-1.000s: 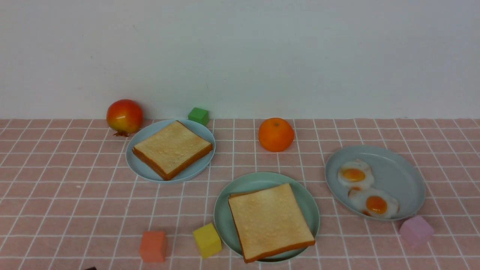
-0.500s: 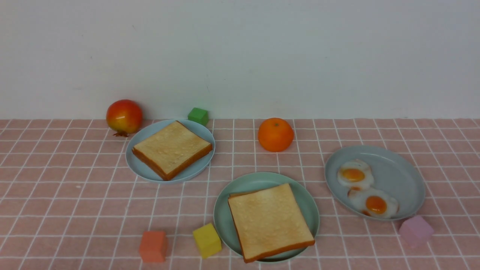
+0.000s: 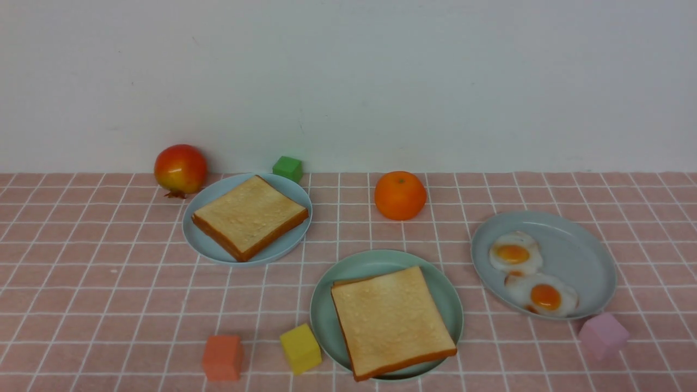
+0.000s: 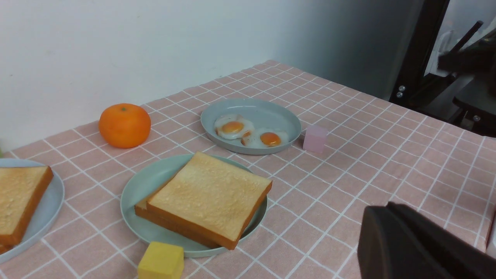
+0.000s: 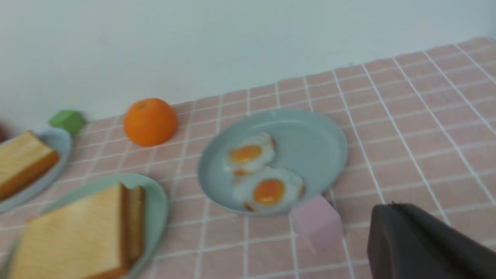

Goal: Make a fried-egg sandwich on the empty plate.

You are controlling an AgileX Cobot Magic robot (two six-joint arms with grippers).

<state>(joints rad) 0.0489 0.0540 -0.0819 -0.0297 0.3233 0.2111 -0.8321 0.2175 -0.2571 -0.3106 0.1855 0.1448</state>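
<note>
Landmark: the plate [image 3: 447,296], mint-green, round, low-rimmed, standing on the pink-checked tabletop [image 3: 109,294] at the near middle.

- The fried-egg sandwich [image 3: 391,321]: lies on the plate. Two toasted slices are stacked, the upper slightly askew, so an edge of the lower shows at the far left corner. Its near corner overhangs the plate's near rim. No egg can be seen between the slices from any view.
- Fried eggs, two: far egg [image 3: 515,253] and near egg [image 3: 544,296], touching one another, on a grey-blue plate [image 3: 585,256] to the right of the landmark plate and apart from it. Both lie toward that plate's left side.
- Two stacked toast slices [image 3: 249,216]: on a second grey-blue plate [image 3: 199,242], to the far left of the landmark plate.
- Orange [image 3: 400,195]: beyond the landmark plate, toward the wall.
- Pomegranate [image 3: 181,169]: far left, just beside the rim of the toast plate.
- Green block [image 3: 288,167]: just behind the toast plate, at the wall.
- Yellow block [image 3: 300,349]: just beside the landmark plate's near left rim.
- Orange-red block [image 3: 222,357]: left of the yellow block, near it.
- Pink block [image 3: 603,335]: just beside the near right rim of the egg plate.

Left end effector [image 4: 418,248]: only a dark part shows at the corner of the left wrist view; its fingers are pressed together. Holds nothing visible.

Right end effector [image 5: 422,244]: likewise only a dark part shows in the blurred right wrist view; its fingers are pressed together too.

Neither arm shows in the front view.
</note>
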